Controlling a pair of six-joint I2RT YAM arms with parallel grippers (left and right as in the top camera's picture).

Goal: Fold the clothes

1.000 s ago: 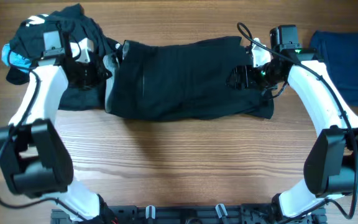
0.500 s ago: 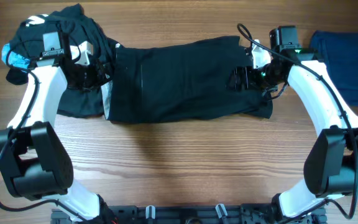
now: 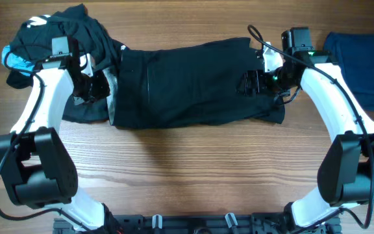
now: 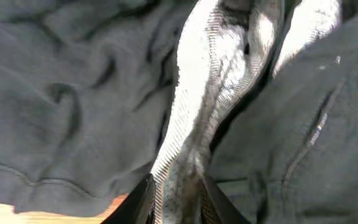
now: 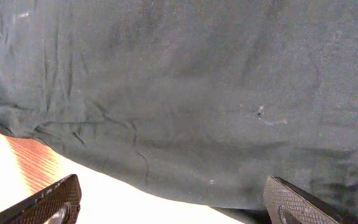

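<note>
Left wrist: waistband point(image 4: 194, 124) of shorts point(image 3: 187, 84) sits btw my left fingers point(image 4: 140, 208), grip can't tell; right gripper point(image 5: 179, 200) gapes empty, prob. for spreading.

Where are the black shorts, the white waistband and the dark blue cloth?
black shorts point(image 3: 187, 84), overhead view, middle of the flat front.
white waistband point(image 4: 207, 93), left wrist view, middle of the ribbed band.
dark blue cloth point(image 3: 362, 65), overhead view, its middle.
</note>
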